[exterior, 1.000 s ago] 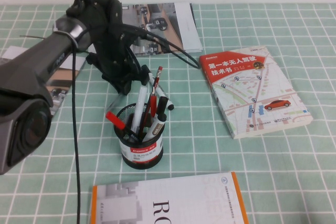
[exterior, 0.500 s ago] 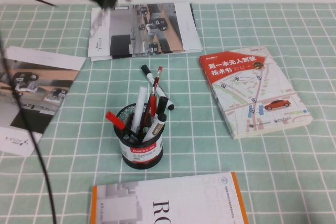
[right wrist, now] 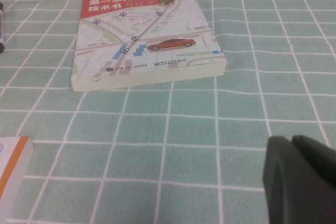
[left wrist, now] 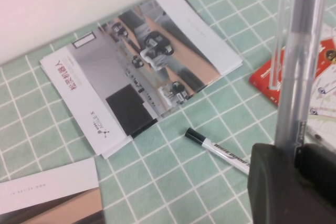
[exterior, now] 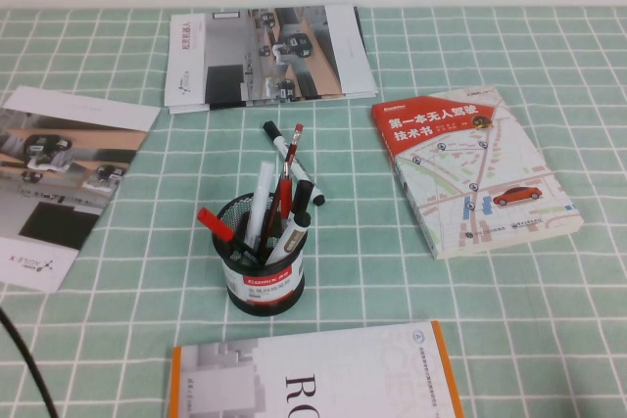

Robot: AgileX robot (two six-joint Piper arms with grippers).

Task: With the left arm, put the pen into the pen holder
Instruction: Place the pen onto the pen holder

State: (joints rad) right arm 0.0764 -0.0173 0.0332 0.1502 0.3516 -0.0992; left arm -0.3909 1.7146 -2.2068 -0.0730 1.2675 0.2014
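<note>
Clearly left hand [left wrist: 294, 166] clamps pen [left wrist: 302, 56].

Two books [exterior: 475, 168], two brochures [exterior: 265, 54], one pen holder [exterior: 261, 286] (perhaps six pens [exterior: 263, 205] inside).

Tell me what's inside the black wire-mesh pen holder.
White black-capped markers and a red pen stand inside, lower ends hidden. The translucent grey pen is clamped in the left gripper, aloft; the right gripper hangs low near the red-topped book.

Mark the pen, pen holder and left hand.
pen [left wrist: 302, 51], left wrist view, mid barrel.
pen holder [exterior: 261, 286], high view, label band.
left hand [left wrist: 294, 153], left wrist view, where the fingertips clamp the pen.
</note>
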